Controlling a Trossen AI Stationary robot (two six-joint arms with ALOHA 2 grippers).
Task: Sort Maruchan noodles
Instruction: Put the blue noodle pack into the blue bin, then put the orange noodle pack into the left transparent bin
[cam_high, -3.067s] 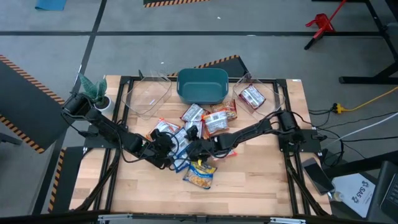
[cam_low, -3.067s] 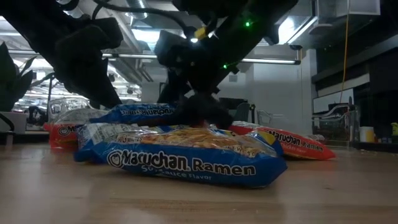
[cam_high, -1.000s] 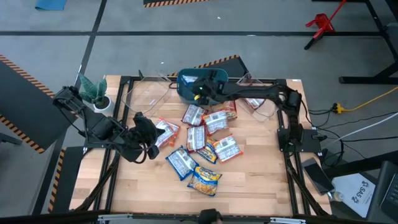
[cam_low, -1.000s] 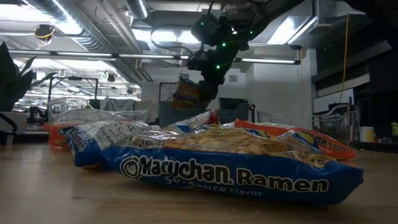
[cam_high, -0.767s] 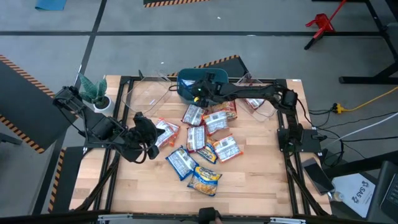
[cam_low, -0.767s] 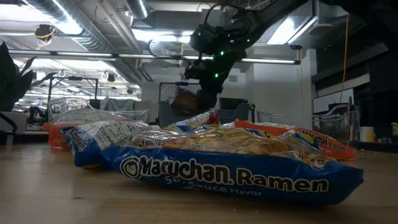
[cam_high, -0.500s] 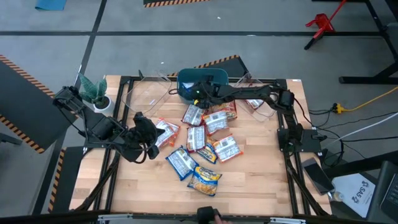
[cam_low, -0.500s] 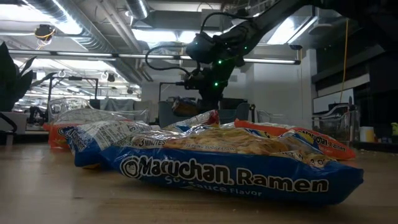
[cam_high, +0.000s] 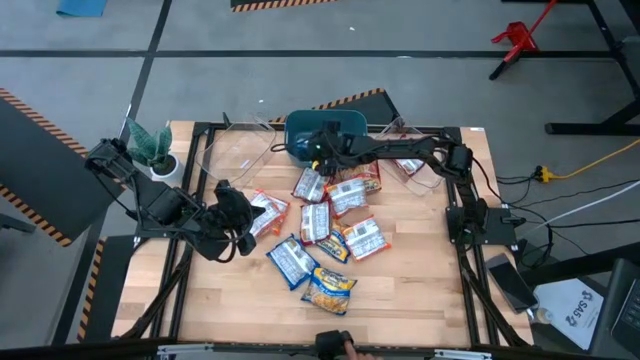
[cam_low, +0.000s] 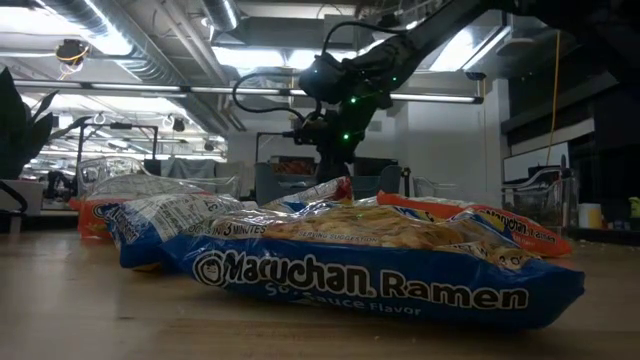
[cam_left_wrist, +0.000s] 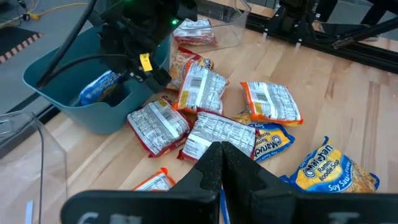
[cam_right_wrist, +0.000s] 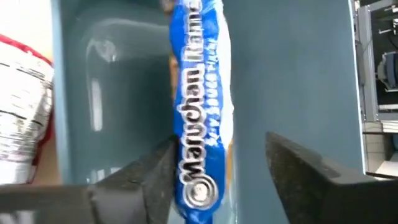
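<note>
Now that the right gripper (cam_right_wrist: 211, 180) has spread its fingers over the teal bin (cam_high: 350, 124), the blue Maruchan packet (cam_right_wrist: 198, 106) it carried a second ago lies loose inside, one packet sorted. The other packets (cam_high: 325, 220) remain scattered mid-table. The left gripper (cam_left_wrist: 222, 163) waits pressed together beside them, near the table's left side, holding nothing

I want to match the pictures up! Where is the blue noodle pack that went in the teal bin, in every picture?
High view: hidden under the right gripper over the teal bin.
Low view: not visible.
Left wrist view: blue packet lying inside the bin.
Right wrist view: packet between the open fingers, bin wall behind.
Shared landmark: the teal bin.
</note>
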